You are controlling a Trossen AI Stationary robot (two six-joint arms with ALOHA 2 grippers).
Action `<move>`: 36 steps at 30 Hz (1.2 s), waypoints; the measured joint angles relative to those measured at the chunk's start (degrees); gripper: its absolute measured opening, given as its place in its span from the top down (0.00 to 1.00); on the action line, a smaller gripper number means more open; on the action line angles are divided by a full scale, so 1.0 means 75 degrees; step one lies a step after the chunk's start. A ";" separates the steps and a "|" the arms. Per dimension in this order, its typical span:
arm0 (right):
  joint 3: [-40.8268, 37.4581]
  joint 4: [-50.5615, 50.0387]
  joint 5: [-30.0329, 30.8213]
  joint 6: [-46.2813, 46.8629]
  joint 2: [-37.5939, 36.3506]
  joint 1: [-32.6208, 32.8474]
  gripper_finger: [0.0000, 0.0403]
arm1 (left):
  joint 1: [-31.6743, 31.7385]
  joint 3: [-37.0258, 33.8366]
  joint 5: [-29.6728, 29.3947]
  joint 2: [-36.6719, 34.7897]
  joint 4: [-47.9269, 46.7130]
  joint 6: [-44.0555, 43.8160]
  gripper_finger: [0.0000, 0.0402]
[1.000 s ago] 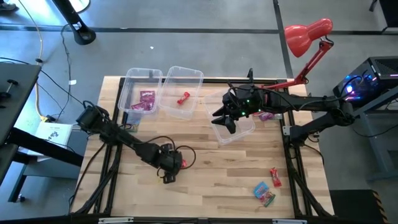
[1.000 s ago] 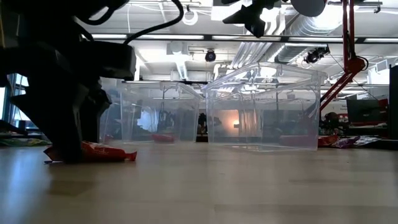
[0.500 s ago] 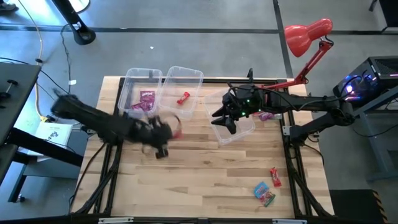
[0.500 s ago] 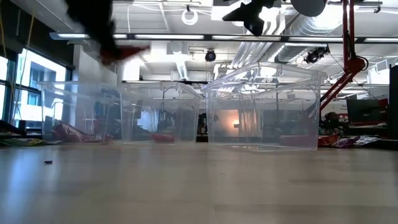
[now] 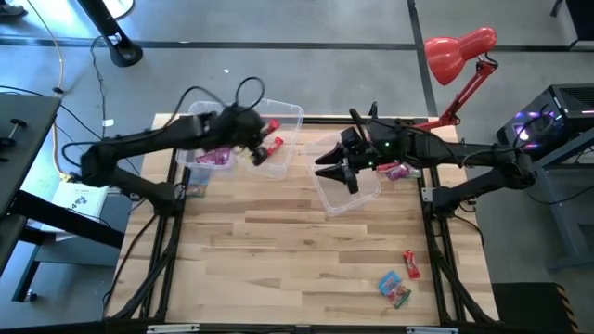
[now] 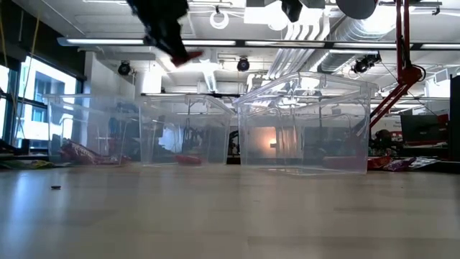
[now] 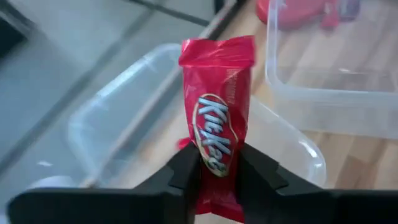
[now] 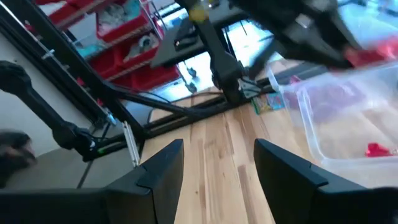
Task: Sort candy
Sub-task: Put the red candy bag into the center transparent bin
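My left gripper [image 5: 260, 130] is shut on a red KitKat candy [image 7: 216, 124] and hangs high over the middle clear bin [image 5: 290, 116]. That bin holds one red candy [image 5: 274, 146]. The left bin [image 5: 197, 119] holds magenta packets [image 5: 218, 154]. My right gripper [image 5: 336, 173] stands open above the right bin [image 5: 357, 195], touching nothing. Red [image 5: 409, 264] and blue-green [image 5: 389, 281] candy lies flat on the table near its front right corner. In the low view the held candy [image 6: 188, 56] shows near the top. My left gripper pinches the red packet between its two fingers [image 7: 186, 174] across the packet's lower half [image 7: 214, 163]. The packet's other end [image 7: 217, 53] sticks out past the fingertips. The fingers slant down toward the table's right. The packet is lifted clear, above the middle bin.
Three clear bins stand in a row along the far edge; the right one sits askew. More candy [image 5: 399, 172] lies beside it under my right arm. A red desk lamp [image 5: 459, 51] stands at the far right. The bare wooden table [image 5: 278, 250] spreads across the middle and front.
My left gripper has taken the red candy up from the table's front middle. It has risen and swung toward the far edge, and now stands over the middle bin. The candy is lifted clear of the table.
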 joint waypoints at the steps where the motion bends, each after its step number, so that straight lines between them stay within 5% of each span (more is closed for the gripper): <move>1: -0.0002 0.0056 0.0000 -0.0006 -0.0034 0.0010 0.53 | 0.0178 0.0002 0.0415 0.0243 0.0226 0.0001 0.76; 9: -0.0002 0.0169 -0.0001 0.0007 -0.0556 0.0085 0.53 | 0.0553 0.0012 0.2093 0.1017 0.0631 -0.0249 0.52; 17: 0.0001 -0.1082 0.0002 0.1070 -0.0756 0.0639 0.53 | 0.0223 -0.0109 0.3251 -0.0180 -0.0413 -0.1316 0.42; 25: -0.0424 -0.5286 0.0203 0.3712 -0.0638 0.2585 0.53 | -0.0809 -0.1426 0.2410 -0.2253 0.0667 -0.2857 0.42; 36: -0.3438 -0.5333 -0.0513 0.9341 -0.0627 0.4872 0.53 | -0.1283 -0.2853 0.1480 -0.3097 0.2378 -0.4078 0.42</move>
